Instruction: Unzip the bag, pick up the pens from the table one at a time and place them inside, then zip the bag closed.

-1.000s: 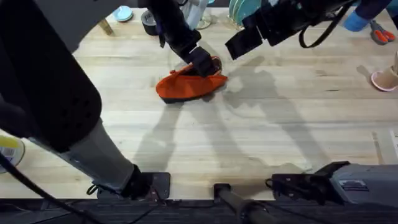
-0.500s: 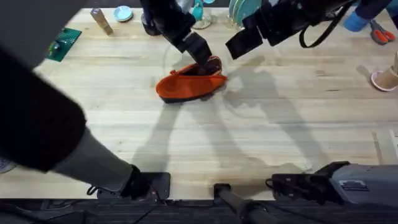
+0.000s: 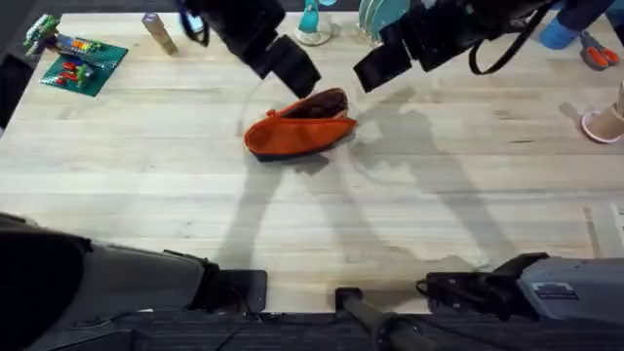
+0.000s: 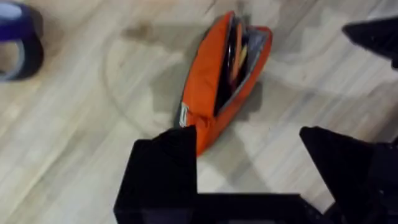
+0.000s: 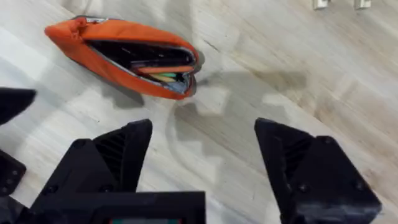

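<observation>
The orange bag [image 3: 295,130] lies on the table [image 3: 409,214] at centre back, its zipper open along the top. In the wrist views the bag's [image 4: 208,87] [image 5: 99,50] mouth gapes, and pens [image 4: 239,53] [image 5: 163,72] lie inside it. My left gripper [image 3: 292,66] hovers just behind the bag, clear of it. Its own view shows the left gripper [image 4: 249,165] open and holding nothing. My right gripper [image 3: 382,64] hangs to the bag's back right, apart from it. It too is open and holds nothing, as the right gripper [image 5: 202,155] shows in its own view.
A green brick plate [image 3: 83,63] and a wooden block [image 3: 156,33] stand at the back left. Teal dishes [image 3: 375,15] sit at the back, scissors [image 3: 595,51] and a pink cup [image 3: 604,122] at the far right. A dark tape roll [image 4: 18,38] lies near the bag.
My left arm has lifted off the bag and drawn back slightly to the left, uncovering the open mouth. The bag and my right arm have not moved.
</observation>
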Controlling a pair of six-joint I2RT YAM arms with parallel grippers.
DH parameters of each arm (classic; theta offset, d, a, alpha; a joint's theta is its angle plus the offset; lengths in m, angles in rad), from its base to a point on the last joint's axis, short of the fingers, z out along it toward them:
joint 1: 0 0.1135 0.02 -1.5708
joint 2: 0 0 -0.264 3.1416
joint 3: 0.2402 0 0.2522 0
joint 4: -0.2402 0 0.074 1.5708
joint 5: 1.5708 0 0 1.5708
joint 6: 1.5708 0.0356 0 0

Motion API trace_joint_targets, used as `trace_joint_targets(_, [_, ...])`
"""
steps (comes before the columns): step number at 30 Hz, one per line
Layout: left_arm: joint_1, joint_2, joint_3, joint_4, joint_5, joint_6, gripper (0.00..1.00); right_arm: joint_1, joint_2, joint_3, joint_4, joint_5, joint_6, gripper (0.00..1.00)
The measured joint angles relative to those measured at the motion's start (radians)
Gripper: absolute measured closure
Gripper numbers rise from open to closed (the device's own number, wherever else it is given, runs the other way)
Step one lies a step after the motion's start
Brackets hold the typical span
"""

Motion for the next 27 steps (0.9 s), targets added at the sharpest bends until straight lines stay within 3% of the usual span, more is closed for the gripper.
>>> trace_joint_targets(6, [0.032,-0.026,-0.01,-0.017,0.0,0.0,0.004,0.0,0.0,0.0,0.007,0.0,0.0,0.005])
trace_joint_targets(12, [0.067,-0.135,-0.137,0.049,0.016,0.0,0.004,0.0,0.0,0.0,0.007,0.0,0.0,0.005])
trace_joint_targets(19, [0.171,-0.291,-0.282,0.11,0.072,0.0,0.004,0.0,0.0,0.0,0.007,0.0,0.0,0.005])
trace_joint_targets(27, [0.288,-0.374,-0.399,0.145,0.164,0.026,0.004,0.0,0.0,0.0,0.007,0.0,0.0,0.006])
